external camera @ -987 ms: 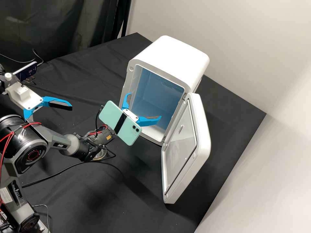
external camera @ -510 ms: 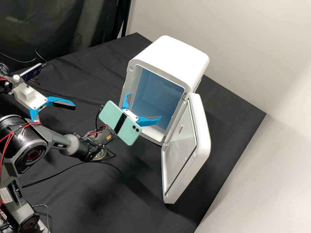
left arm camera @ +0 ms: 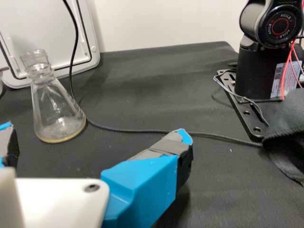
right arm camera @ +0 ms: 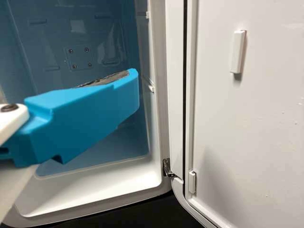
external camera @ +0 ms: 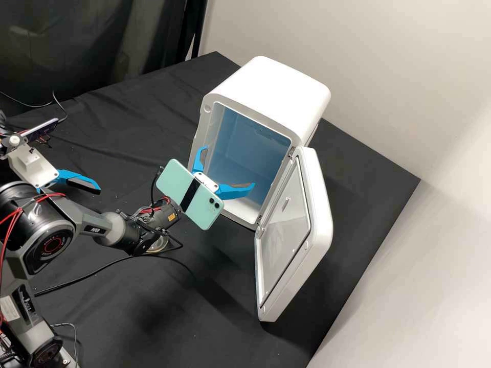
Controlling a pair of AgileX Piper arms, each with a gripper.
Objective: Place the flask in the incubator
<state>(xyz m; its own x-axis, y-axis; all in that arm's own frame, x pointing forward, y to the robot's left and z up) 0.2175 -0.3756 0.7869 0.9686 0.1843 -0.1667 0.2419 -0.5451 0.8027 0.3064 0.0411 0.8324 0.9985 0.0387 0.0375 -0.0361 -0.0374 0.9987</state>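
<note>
White incubator with its door swung open, right end effector spread wide at the incubator's mouth (gripping nothing), left end effector likewise spread, well away from the incubator, clear flask upright on the black surface outside the incubator, near its door.

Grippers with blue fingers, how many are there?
2. The right gripper is at the open front of the white box. The left gripper is over the black bench, away from the box. None seems hidden.
</note>
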